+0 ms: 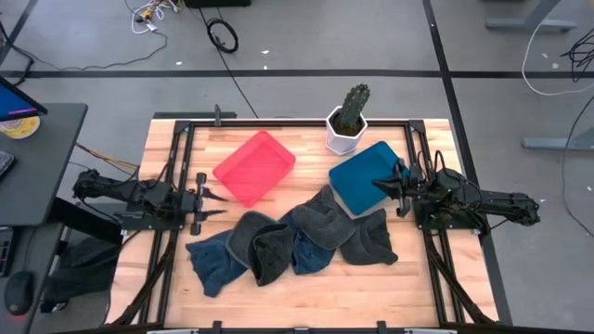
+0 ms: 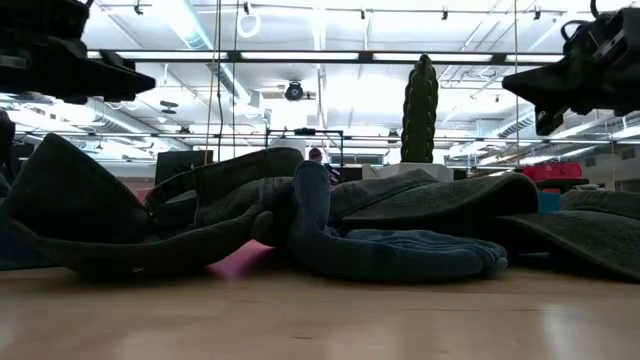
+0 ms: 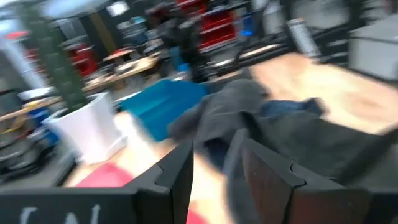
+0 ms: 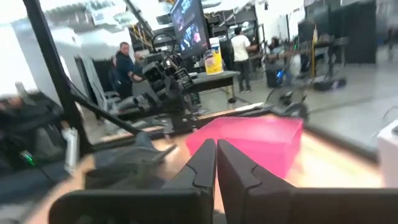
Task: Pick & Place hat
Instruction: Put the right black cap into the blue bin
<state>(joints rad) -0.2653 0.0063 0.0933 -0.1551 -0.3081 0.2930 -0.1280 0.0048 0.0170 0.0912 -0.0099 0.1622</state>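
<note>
Several grey and blue hats point(image 1: 297, 241) lie in an overlapping row on the near half of the table, several brims tilted or resting on other hats; the low view shows them as a heap point(image 2: 300, 220). My left gripper point(image 1: 221, 204) hangs open above the table, just left of the row and near the red bin's near corner; its wrist view point(image 3: 217, 171) looks over the hats point(image 3: 249, 109). My right gripper point(image 1: 376, 184) is shut and empty, raised over the right edge of the blue bin. Both grippers show high above the hats in the low view point(image 2: 140, 82) point(image 2: 515, 85).
A red bin point(image 1: 254, 167) stands at the far left of the hats and a blue bin point(image 1: 357, 176) at the far right. A cactus in a white pot point(image 1: 345, 134) sits between them at the far edge. Bare wood lies along the near edge point(image 1: 306, 297).
</note>
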